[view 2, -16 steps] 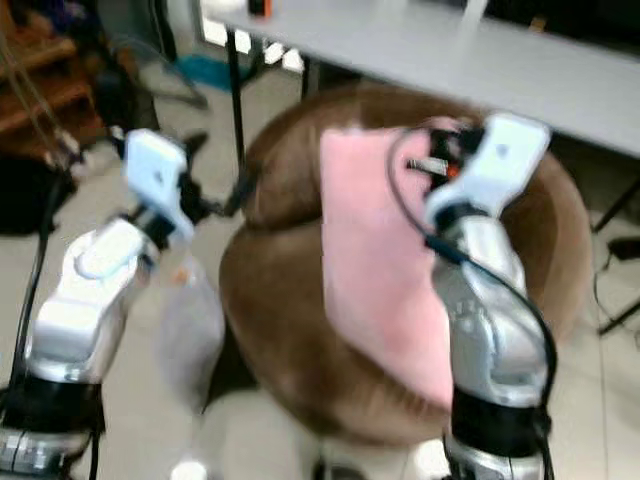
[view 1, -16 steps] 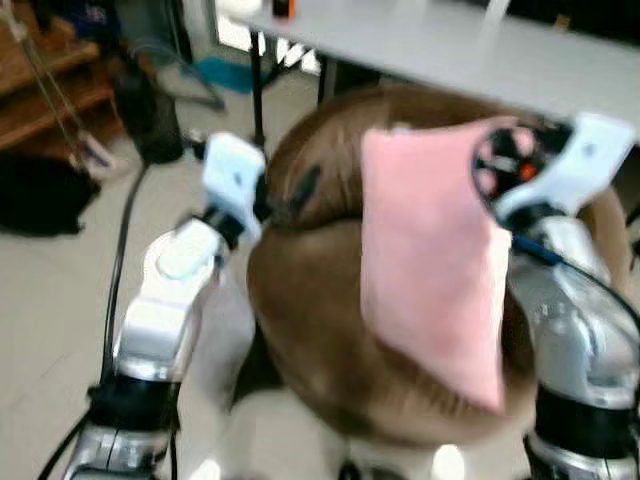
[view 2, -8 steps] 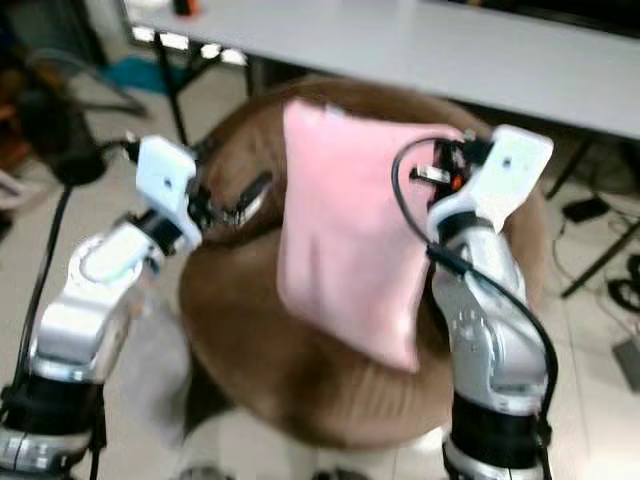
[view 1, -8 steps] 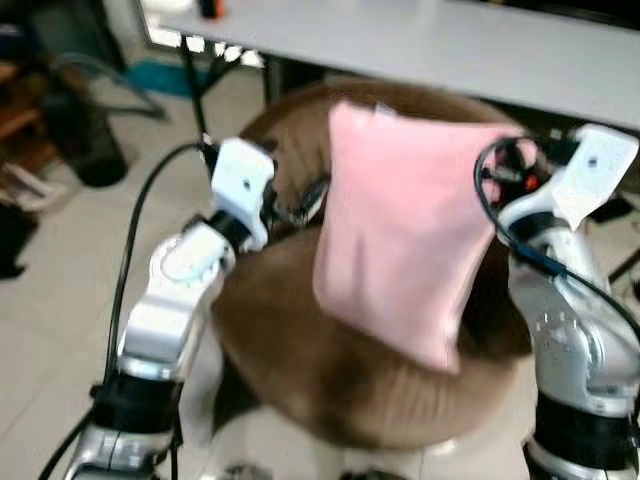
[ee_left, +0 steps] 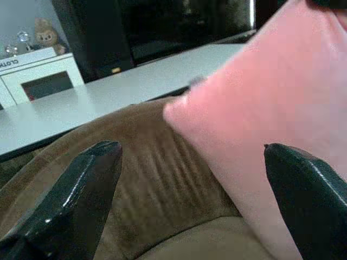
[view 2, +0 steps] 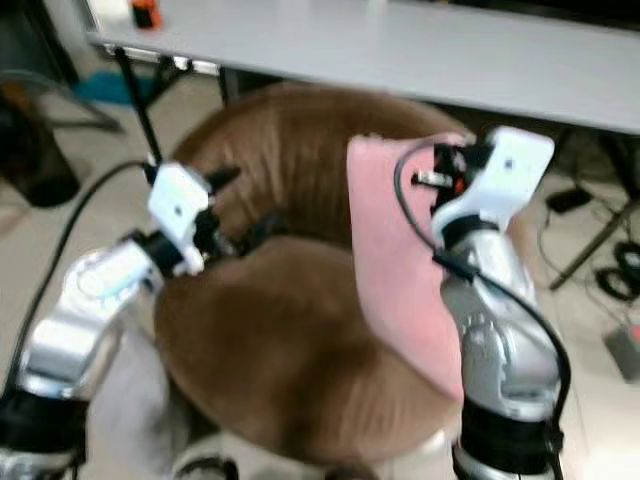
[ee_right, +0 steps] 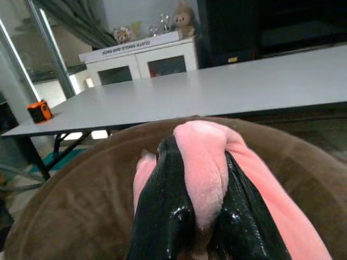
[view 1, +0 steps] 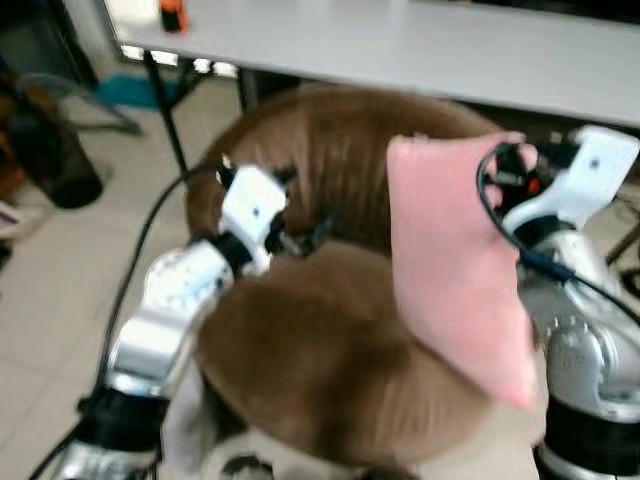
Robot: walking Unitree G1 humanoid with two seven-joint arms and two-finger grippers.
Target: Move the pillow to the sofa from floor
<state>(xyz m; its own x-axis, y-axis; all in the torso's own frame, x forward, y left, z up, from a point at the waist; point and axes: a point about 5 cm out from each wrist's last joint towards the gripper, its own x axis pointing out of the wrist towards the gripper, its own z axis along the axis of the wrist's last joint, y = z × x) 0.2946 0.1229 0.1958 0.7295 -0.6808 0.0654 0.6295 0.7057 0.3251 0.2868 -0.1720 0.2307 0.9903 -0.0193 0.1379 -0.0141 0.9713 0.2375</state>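
Right fingers [ee_right: 200, 216] pinch pink pillow [view 1: 455, 280] above brown sofa [view 1: 330, 360]; left fingers [ee_left: 87, 179] spread wide.

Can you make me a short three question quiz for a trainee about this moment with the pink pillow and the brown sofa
1. True or false: the right gripper has a fold of the pink pillow pinched between its fingers.
2. Multiple choice: where is the pillow? A, lying flat on the floor. B, hanging from the right gripper above the brown sofa. C, on the grey table.
3. Fill in: the left gripper has its fingers ____ with nothing between them, facing the sofa's backrest and the pillow.

Key:
1. True.
2. B; it hangs over the right part of the seat.
3. Open; the two black fingers stand wide apart in the left wrist view.
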